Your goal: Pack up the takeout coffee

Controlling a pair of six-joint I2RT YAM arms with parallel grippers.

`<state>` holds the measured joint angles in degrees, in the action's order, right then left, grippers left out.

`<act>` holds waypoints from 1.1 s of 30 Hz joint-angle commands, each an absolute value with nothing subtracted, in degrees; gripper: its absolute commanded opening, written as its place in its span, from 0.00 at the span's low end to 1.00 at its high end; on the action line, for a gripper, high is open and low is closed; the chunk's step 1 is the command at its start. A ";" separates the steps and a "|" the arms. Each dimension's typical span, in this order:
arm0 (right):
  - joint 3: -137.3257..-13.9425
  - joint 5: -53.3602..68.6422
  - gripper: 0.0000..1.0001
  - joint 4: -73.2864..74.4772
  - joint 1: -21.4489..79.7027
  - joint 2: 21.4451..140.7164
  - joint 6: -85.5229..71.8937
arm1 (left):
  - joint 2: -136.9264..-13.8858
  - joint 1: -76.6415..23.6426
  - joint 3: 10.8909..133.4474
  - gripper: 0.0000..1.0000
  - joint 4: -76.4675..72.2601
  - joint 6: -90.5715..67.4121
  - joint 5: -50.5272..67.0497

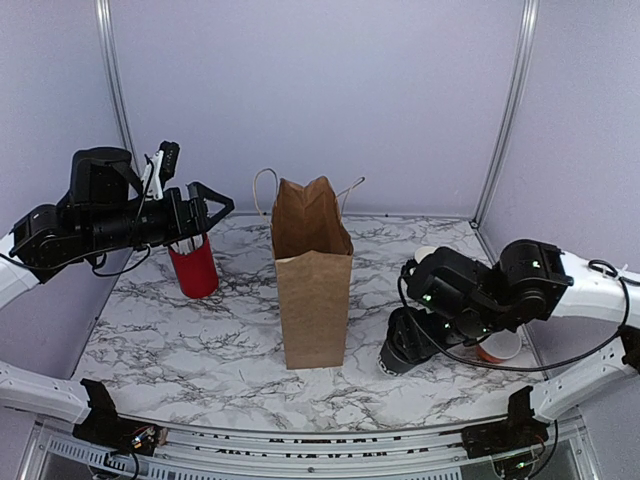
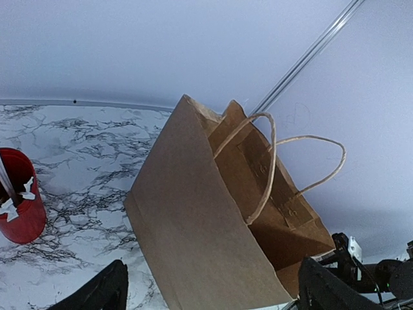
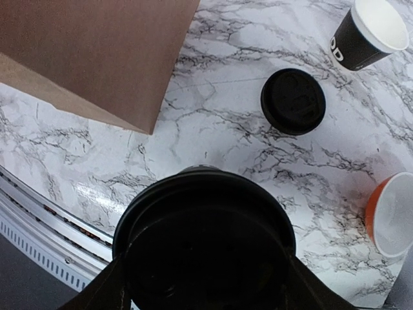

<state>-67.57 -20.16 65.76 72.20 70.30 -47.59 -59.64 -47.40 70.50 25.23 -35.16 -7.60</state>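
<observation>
We see a marble bench (image 1: 200,345) w/ a brown paper bag (image 1: 313,290) upright near its middle, mouth open, two twine handles up.

L arm is raised over the bench's left-rear part. The left gripper (image 1: 215,215) is up in the air, aimed toward the bag, jaws wide apart w/ nothing between them; it hangs just above a red cup (image 1: 193,268).

R arm reaches in low from the right. The right gripper (image 1: 405,335) is clamped on the coffee (image 3: 206,245), one finger on each side at the lid. The coffee is just right of the bag's foot, outside the bag, near the front edge. We can't tell whether its base touches the bench.

The red cup stands left of the bag, well apart, w/ white bits poking out.

Beyond the coffee in the right wrist view: an open black cup (image 3: 364,32) w/ white inside, an orange cup (image 3: 390,216) also white inside, and a loose black lid (image 3: 293,101) flat on the bench, all apart from each other.
</observation>
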 commanded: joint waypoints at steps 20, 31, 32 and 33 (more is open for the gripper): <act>-93.27 -31.39 0.64 66.52 64.43 66.05 -33.07 | -76.33 -48.66 85.05 0.53 22.88 -32.12 -6.51; -107.31 -29.64 0.64 62.52 64.42 70.30 -25.21 | -79.30 -50.17 87.35 0.14 21.48 -32.98 -8.35; -109.35 -29.25 0.64 62.04 64.42 70.92 -24.57 | -79.36 -50.56 87.50 0.07 21.26 -33.36 -8.42; -110.60 -28.68 0.64 61.17 64.42 71.40 -23.87 | -79.36 -50.99 87.55 0.00 21.14 -33.87 -8.62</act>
<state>-104.86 -29.93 65.19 64.88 69.71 -28.16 -78.98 -49.58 85.47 23.46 -32.82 -7.79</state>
